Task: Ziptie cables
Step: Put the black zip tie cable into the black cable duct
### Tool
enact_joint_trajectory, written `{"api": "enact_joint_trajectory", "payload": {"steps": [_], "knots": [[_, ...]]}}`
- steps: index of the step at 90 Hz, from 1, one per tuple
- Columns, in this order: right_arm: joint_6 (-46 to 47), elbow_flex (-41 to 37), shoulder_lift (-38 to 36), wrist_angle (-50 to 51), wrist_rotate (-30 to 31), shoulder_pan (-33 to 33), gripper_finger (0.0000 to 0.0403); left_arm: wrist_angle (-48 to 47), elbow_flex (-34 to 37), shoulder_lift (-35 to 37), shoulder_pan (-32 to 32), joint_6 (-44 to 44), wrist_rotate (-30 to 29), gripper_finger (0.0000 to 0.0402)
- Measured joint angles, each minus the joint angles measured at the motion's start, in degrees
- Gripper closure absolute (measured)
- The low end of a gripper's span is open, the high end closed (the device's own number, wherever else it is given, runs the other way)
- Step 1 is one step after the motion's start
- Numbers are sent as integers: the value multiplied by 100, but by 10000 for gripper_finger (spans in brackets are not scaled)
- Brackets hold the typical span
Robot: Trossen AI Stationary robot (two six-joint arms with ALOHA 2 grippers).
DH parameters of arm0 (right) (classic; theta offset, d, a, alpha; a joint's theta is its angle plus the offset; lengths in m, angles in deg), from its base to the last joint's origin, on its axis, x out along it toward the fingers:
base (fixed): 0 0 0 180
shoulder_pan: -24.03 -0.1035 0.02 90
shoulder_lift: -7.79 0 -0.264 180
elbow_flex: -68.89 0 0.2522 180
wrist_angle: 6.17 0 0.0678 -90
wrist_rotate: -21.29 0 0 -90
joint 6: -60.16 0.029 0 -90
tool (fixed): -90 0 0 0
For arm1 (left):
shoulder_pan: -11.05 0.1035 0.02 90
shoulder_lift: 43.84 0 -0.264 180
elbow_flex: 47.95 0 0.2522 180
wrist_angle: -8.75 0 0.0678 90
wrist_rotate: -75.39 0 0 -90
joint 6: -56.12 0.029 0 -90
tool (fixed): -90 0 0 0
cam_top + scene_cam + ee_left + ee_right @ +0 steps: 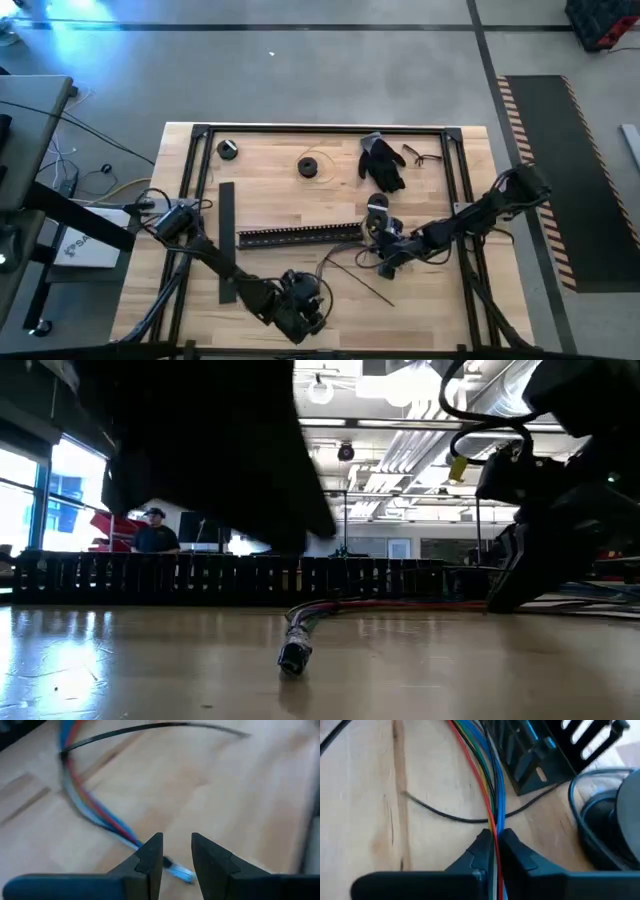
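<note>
Nearest the low camera, the loose end of the cables point(296, 645) lies on the wooden surface point(150, 670), a bundled tip pointing toward the lens, with the wires trailing back toward a long black slotted duct point(200, 580) that runs across the view behind them.

From above, the cables point(345, 255) sit near the middle of the surface point(440, 310), just in front of the slotted duct point(300, 237). The right claw point(392, 262) is down at one end of the bundle. Its wrist camera shows its two fingers closed narrowly on the red, green, blue and pale wires point(490, 795), which pass straight between the tips, so it is holding the cables. A thin black strand point(455, 817), probably the ziptie, lies curved across the wood and passes under the wires, not drawn tight.

The left claw point(305, 305) hovers near the front edge. Its wrist view shows its fingers parted by a narrow gap and holding nothing, with the wires' other end point(100, 815) lying just ahead of the tips. A black strand point(150, 730) arcs away from the bundle there.

Judging by this, the task is in an early to middle stage: the bundle is gathered and gripped at one end, and one tie looks cinched around it. Looping and tightening the loose one remain.
</note>
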Motion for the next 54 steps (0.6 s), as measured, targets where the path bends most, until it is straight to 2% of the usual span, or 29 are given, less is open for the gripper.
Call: {"api": "enact_joint_trajectory", "payload": {"steps": [15,27,40,54], "knots": [[135,406,-296,973,-127,-139,402,-141,-9,-241,255,-92,345,258],[133,703,-324,1577,36,-244,403,-224,-31,-277,389,-157,623,229],[166,769,-319,1723,125,-361,403,-625,-45,-272,482,-326,1157,225],[299,773,-324,1790,198,-451,403,-961,-150,-133,455,-330,1417,229]]}}
